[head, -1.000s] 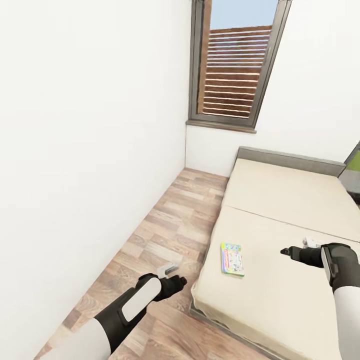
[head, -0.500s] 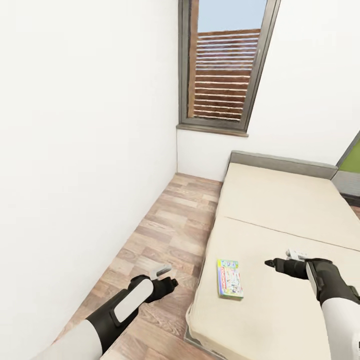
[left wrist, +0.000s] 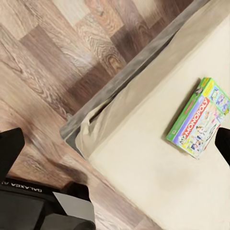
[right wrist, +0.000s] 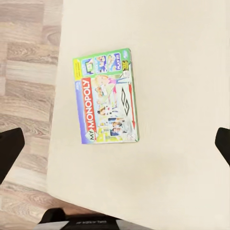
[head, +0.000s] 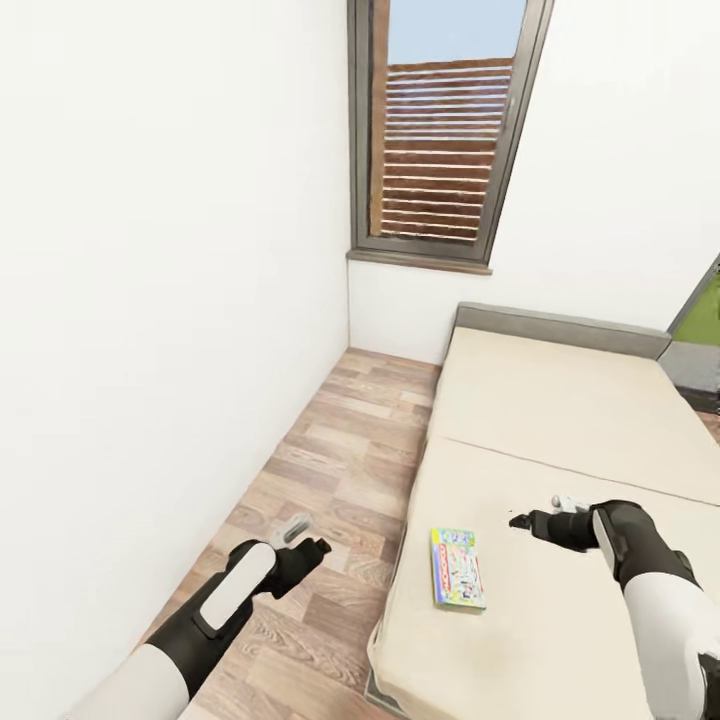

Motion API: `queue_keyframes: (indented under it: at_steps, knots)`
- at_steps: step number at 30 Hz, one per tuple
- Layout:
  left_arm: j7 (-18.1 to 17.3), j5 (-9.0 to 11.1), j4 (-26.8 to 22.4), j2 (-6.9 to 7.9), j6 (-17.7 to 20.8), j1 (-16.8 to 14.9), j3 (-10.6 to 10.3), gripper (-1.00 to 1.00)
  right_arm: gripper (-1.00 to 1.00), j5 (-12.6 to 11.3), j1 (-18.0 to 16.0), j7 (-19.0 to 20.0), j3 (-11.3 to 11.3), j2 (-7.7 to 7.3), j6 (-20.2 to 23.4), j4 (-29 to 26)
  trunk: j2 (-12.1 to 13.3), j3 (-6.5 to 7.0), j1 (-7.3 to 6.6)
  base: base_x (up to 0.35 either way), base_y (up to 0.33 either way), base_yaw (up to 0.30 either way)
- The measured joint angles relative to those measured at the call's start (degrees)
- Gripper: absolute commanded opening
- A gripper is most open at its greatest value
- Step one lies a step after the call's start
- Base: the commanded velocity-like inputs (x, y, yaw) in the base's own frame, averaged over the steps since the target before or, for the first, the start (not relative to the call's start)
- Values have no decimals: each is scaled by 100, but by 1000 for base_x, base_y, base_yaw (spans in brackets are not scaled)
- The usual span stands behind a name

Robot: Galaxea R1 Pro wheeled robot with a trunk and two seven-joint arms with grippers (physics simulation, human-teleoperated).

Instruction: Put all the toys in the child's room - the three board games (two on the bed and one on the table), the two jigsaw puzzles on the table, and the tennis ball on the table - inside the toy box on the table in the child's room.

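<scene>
Green-white board game (head: pixel 458 568), a "My Monopoly" box, lies flat on the bed (head: pixel 560 420) near its floor-side edge. Right claw (head: pixel 522 521) hovers over the mattress just beside the box, fingers spread apart, empty. Left claw (head: pixel 305 545) hangs over the wood floor (head: pixel 340 470) beside the bed, fingers also apart, holding nothing. Window (head: pixel 440 130) in the far wall.

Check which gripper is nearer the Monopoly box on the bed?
Right. The right gripper hovers over the bed, just beside the Monopoly box. The left gripper is out over the wood floor, past the bed's edge.
</scene>
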Motion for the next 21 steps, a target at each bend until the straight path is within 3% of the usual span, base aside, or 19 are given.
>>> queue_keyframes:
  at_steps: [1, 4, 5, 7, 8, 9, 10, 11, 13, 21]
  knots:
    - [-3, -36, 16, -2, 4, -5, 28, 100, 100, -4, -41, 6, 8, 9, 79, -5, -40, -18, 22, 1, 0, -112]
    - [-12, -106, 223, 2, 189, -88, 63, 100, 100, -8, -241, -7, 15, 261, 476, -10, -161, -72, 88, 0, 0, -50]
    - [32, -344, 404, -32, 274, -194, 72, 100, 100, -34, -296, -7, 3, 344, 615, 3, -201, -90, 111, 0, 0, -7]
    - [8, -390, 433, -41, 255, -196, 101, 100, 100, -21, -279, -13, 0, 375, 626, 9, -282, -127, 154, 0, 0, -53]
    - [-23, -421, 666, -49, 238, -195, 281, 100, 100, 1, -237, -32, 10, 705, 623, 11, -322, -145, 176, 0, 0, -103]
    - [-29, -419, 734, -50, 233, -196, 356, 100, 100, 3, -235, -39, 14, 792, 621, 10, -362, -163, 199, 0, 0, -92]
    - [-38, -418, 794, -53, 232, -195, 432, 100, 100, 14, -234, -40, 16, 816, 615, 10, -403, -181, 220, 0, 0, -38]
    - [-140, -432, 1029, -54, 228, -194, 654, 100, 100, 15, -231, -38, 23, 866, 597, 11, -442, -199, 243, 0, 0, -24]
    - [-427, -430, 1269, -47, 228, -204, 761, 100, 100, 15, -230, -30, 25, 863, 581, 11, -523, -235, 286, 0, 0, -14]
    - [-1462, -472, 1686, -11, 258, -232, 826, 100, 100, -28, -245, 9, -25, 828, 563, 82, -845, -379, 463, 0, 0, -5]
